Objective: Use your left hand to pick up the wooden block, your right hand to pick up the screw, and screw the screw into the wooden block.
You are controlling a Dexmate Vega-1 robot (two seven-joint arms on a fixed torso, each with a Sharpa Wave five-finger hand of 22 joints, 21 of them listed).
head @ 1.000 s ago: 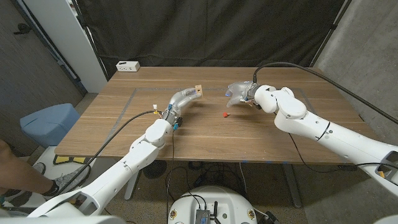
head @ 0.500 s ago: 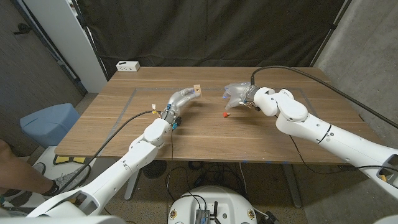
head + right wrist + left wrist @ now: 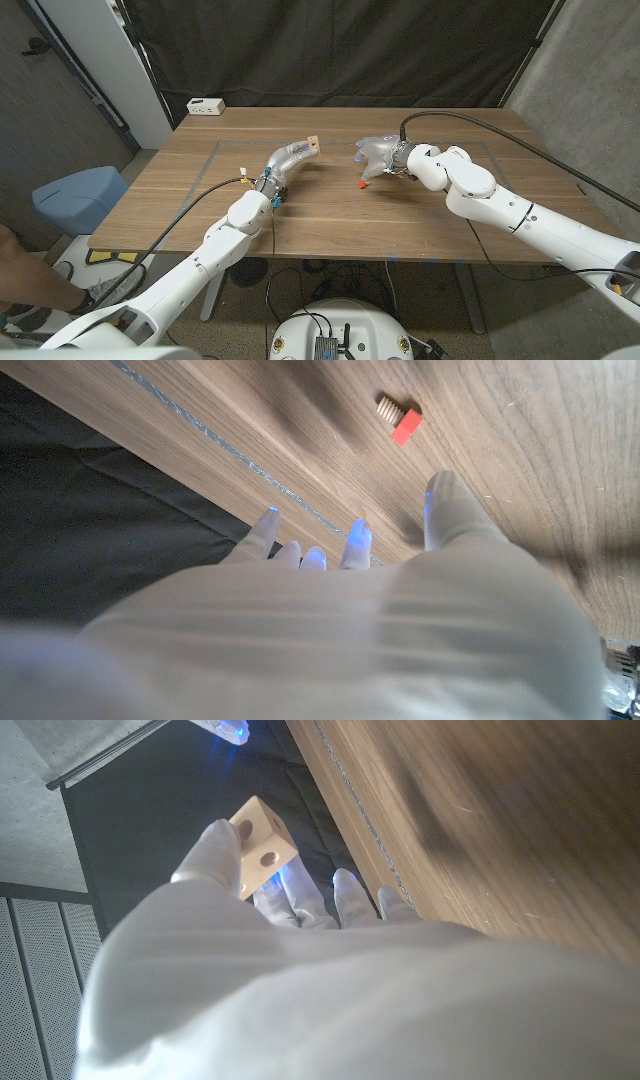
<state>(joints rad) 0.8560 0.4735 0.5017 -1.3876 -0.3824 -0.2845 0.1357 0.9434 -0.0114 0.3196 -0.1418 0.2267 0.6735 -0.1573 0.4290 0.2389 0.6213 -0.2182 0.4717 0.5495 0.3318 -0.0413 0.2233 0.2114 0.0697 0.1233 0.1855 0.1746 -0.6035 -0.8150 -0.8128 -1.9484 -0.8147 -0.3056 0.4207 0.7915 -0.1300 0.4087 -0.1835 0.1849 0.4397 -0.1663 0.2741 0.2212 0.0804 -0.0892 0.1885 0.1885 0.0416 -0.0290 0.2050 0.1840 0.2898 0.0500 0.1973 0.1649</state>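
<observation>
Black curtain hangs behind the wooden worktop (image 3: 450, 215), and on its planks my job is about a third done. My left hand (image 3: 290, 158) has the wooden block (image 3: 316, 145) off the surface, pinched at the fingertips; in the left wrist view the block (image 3: 262, 844) sits between my thumb and fingers (image 3: 210, 850), its drilled hole facing out. That half, I judge, is finished. The screw (image 3: 362, 184) is not yet picked up: it lies on the worktop, red head and wooden thread plain in the right wrist view (image 3: 399, 419). My right hand (image 3: 378, 152) hovers just beside it, fingers (image 3: 445, 505) spread and holding nothing. Left to do: grasp the screw, bring it to the block, and turn it in.
</observation>
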